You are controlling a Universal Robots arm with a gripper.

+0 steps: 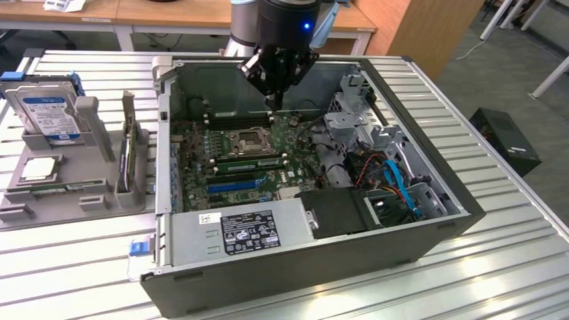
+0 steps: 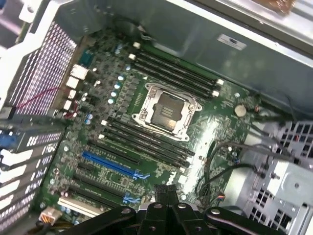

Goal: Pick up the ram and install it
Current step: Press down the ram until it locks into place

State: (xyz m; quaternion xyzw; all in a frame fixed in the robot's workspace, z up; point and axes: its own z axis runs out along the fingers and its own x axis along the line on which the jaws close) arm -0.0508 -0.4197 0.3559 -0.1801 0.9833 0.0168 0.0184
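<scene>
our gripper [image 1: 274, 107] hangs inside the open pc case [image 1: 418, 87], fingers pressed together with nothing pinched between them. in the wrist view the gripper [image 2: 166, 193] shows the same, tips shut and bare. it's high over the board on the 6 o'clock side of the cpu socket [image 1: 249, 141], and the tips don't touch anything.

the ram [image 1: 252, 160], as far as we can make out, is the green strip standing in the grey parts rack at the left of the exterior view. whether any end clips in the slot bank at 6 o'clock of the socket have latched is beyond us. going by the rack, our guess is the install step hasn't begun, and the ram is still to be picked up.

room-wise, any move from here calls for a straight vertical path. the case's back wall is close at 12 o'clock of the gripper, and the metal drive cage [image 1: 356, 113] is near at 3 o'clock with loose cables [image 1: 391, 173] beyond it. straight up is the open way out. the grey parts rack [image 1: 89, 193] sits outside the case, well apart at 9 o'clock.
</scene>
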